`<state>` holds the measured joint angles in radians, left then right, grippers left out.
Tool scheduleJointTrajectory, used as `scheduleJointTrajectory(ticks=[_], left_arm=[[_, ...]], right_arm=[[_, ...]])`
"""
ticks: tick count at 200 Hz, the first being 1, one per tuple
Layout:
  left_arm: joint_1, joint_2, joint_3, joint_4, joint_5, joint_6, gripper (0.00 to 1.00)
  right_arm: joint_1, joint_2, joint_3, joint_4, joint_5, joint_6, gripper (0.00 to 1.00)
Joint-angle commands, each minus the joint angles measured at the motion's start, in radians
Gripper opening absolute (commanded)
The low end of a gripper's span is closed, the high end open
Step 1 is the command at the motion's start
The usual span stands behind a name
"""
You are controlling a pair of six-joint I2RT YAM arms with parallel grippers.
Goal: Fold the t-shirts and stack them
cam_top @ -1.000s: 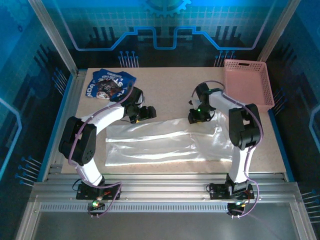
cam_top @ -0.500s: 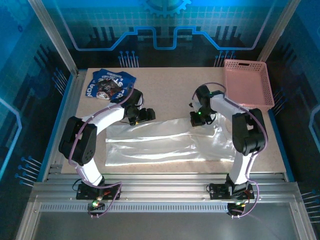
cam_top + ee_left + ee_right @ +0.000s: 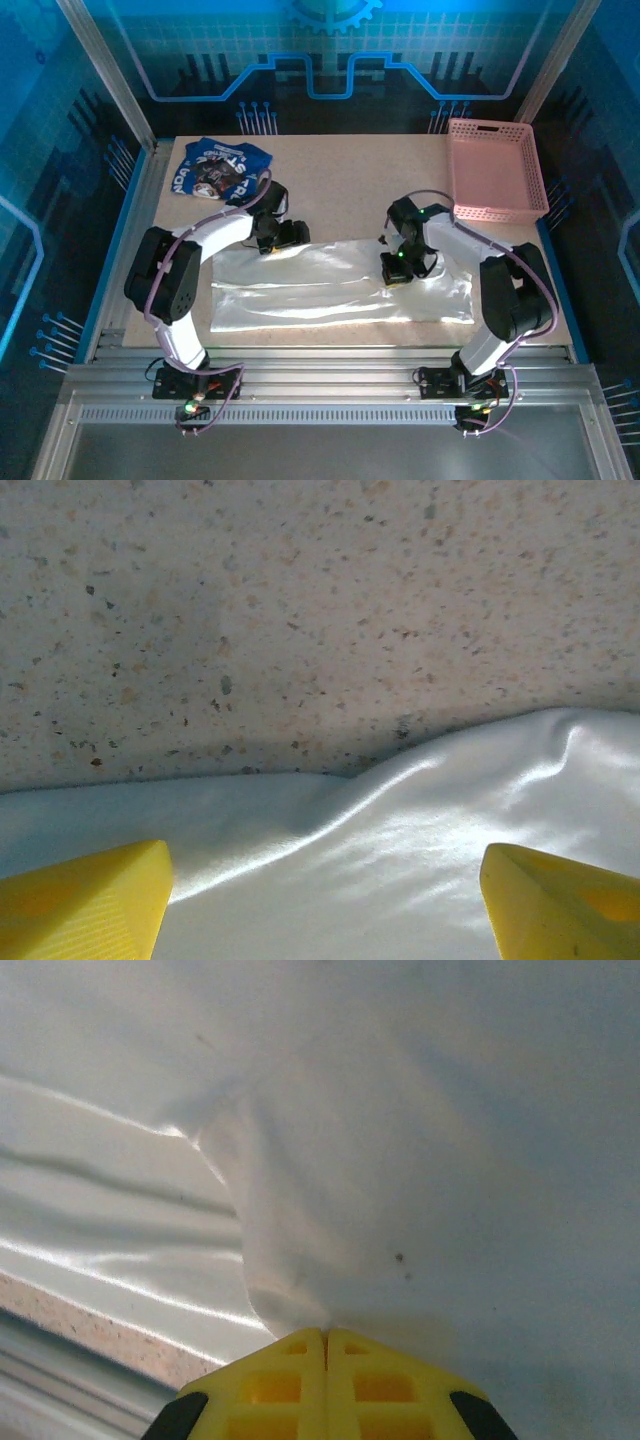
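A white t-shirt [image 3: 330,290] lies spread across the middle of the table. A blue t-shirt [image 3: 215,168] with white lettering lies crumpled at the back left corner. My left gripper [image 3: 290,235] sits low at the white shirt's far left edge. In the left wrist view it [image 3: 320,905] is open, its yellow fingertips [image 3: 85,900] wide apart over the white cloth [image 3: 400,860]. My right gripper [image 3: 393,272] is over the shirt's right half. In the right wrist view it [image 3: 326,1335] is shut, pinching a raised fold of the white cloth [image 3: 290,1220].
A pink lattice basket [image 3: 495,170] stands at the back right corner, beside the right arm's elbow. Bare speckled tabletop [image 3: 340,180] lies between the blue shirt and the basket. Metal rails run along the near edge.
My right gripper has shut on the white shirt's far right edge and drawn it toward the near side, flattening the sleeve area. The left gripper has barely moved.
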<state>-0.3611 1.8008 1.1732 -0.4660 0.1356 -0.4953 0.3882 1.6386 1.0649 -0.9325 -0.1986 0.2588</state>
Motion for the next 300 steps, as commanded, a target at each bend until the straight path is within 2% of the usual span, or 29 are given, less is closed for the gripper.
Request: scheduleJointTrajectory(ticks=[1, 12, 20, 28, 46, 52, 71, 89, 113, 173, 210, 261, 279, 300], left_arm=[[-0.004, 0.016, 0.011, -0.032, -0.027, -0.003, 0.81], [-0.004, 0.015, 0.010, -0.038, -0.032, -0.004, 0.81], [-0.004, 0.012, 0.008, -0.040, -0.038, -0.006, 0.81], [-0.004, 0.008, 0.005, -0.042, -0.046, -0.011, 0.81], [0.000, 0.003, 0.005, -0.045, -0.054, -0.023, 0.82], [0.002, 0.002, 0.006, -0.047, -0.055, -0.027, 0.82], [0.006, 0.004, 0.013, -0.052, -0.071, -0.047, 0.82], [0.018, 0.013, 0.010, -0.058, -0.081, -0.069, 0.82], [0.048, 0.017, -0.025, -0.065, -0.104, -0.112, 0.82], [0.146, 0.014, -0.134, -0.034, -0.141, -0.149, 0.78], [0.188, 0.025, -0.122, -0.037, -0.183, -0.125, 0.76], [0.238, 0.085, 0.043, -0.089, -0.182, -0.065, 0.78], [0.237, 0.068, 0.117, -0.123, -0.175, -0.061, 0.79], [0.231, -0.007, 0.194, -0.151, -0.149, -0.066, 0.81]], right_arm=[[0.023, -0.043, -0.036, -0.075, -0.062, 0.075, 0.12], [0.024, -0.069, -0.041, -0.099, -0.059, 0.104, 0.19], [0.023, -0.092, -0.034, -0.120, -0.047, 0.125, 0.36], [0.021, -0.116, -0.005, -0.134, -0.036, 0.129, 0.46], [0.004, -0.151, 0.102, -0.153, 0.042, 0.121, 0.61], [-0.011, -0.147, 0.142, -0.156, 0.063, 0.124, 0.63], [-0.088, -0.085, 0.219, -0.129, 0.100, 0.159, 0.64], [-0.171, 0.024, 0.227, -0.058, 0.053, 0.213, 0.62], [-0.228, 0.146, 0.231, 0.065, 0.056, 0.263, 0.62], [-0.283, 0.420, 0.403, 0.028, 0.248, 0.358, 0.58], [-0.305, 0.496, 0.504, 0.035, 0.284, 0.430, 0.59], [-0.313, 0.681, 0.807, -0.012, 0.198, 0.402, 0.61], [-0.313, 0.669, 0.841, 0.032, 0.153, 0.375, 0.63], [-0.313, 0.587, 0.839, 0.097, 0.077, 0.305, 0.68]])
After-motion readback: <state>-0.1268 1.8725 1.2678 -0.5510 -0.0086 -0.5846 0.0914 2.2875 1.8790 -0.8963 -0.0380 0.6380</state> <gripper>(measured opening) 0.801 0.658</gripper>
